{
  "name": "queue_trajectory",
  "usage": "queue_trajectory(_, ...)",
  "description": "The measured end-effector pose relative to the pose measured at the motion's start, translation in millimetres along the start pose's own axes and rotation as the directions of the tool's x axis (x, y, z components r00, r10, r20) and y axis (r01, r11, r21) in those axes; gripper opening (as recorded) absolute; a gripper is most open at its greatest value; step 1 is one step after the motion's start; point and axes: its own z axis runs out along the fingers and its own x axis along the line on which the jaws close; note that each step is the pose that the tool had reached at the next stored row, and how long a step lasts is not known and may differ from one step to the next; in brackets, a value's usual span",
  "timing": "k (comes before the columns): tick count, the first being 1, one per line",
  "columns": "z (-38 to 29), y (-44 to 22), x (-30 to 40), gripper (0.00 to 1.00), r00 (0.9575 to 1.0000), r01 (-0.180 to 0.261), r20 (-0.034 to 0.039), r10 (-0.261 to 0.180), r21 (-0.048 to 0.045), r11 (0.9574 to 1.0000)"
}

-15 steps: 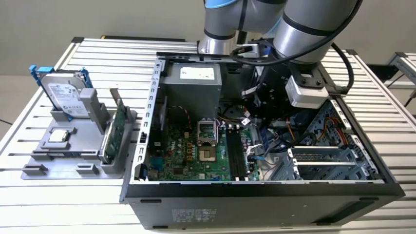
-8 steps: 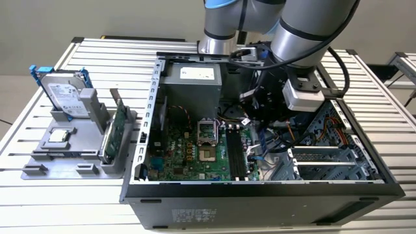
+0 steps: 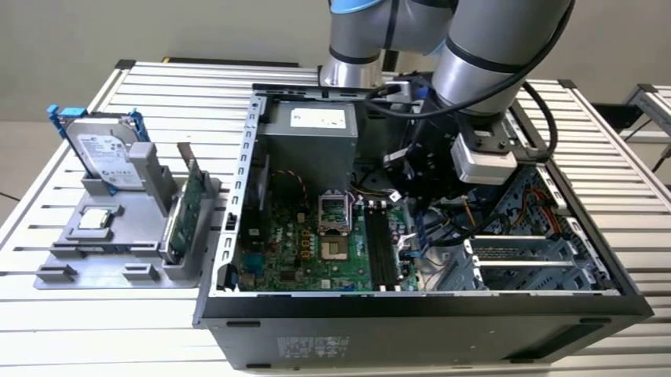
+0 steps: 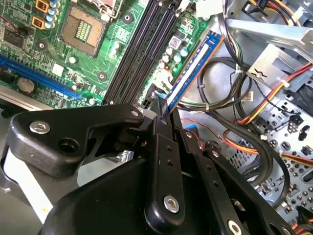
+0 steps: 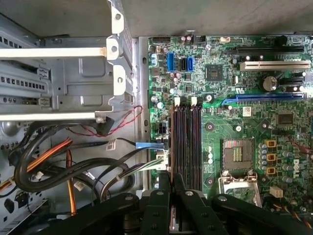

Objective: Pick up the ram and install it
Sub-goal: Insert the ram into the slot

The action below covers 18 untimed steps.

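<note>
My gripper (image 4: 164, 115) is shut on the ram (image 4: 193, 71), a slim blue circuit stick that juts out past the black fingers (image 4: 166, 161). In the exterior view the gripper (image 3: 425, 181) hangs inside the open computer case, over the motherboard's side towards the exterior view's right. The black memory slots (image 5: 186, 142) lie just ahead of the gripper (image 5: 171, 188), and the ram (image 5: 170, 171) appears edge-on, running parallel along the outermost slot's side. In the second wrist view the slots (image 4: 139, 58) sit beside the stick, which hangs over the board's edge. All slots look empty.
Bundled cables (image 4: 234, 98) and a metal drive cage (image 3: 524, 259) crowd the case beside the slots. The processor socket (image 3: 330, 216) and power supply (image 3: 309, 129) lie further in. Outside the case, a grey holder (image 3: 63, 271) carries a hard drive (image 3: 105, 149) and a green card (image 3: 184, 212).
</note>
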Motion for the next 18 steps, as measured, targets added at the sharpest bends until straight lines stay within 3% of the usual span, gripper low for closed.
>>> queue_trajectory(11, 8.5, 0.0, -4.3, 0.00, 1.0000, 0.000, 0.0000, 0.000, 0.0000, 1.0000)
queue_trajectory(18, 18.8, -0.2, -5.6, 0.00, 1.0000, 0.000, -0.0001, 0.000, 0.0001, 1.0000)
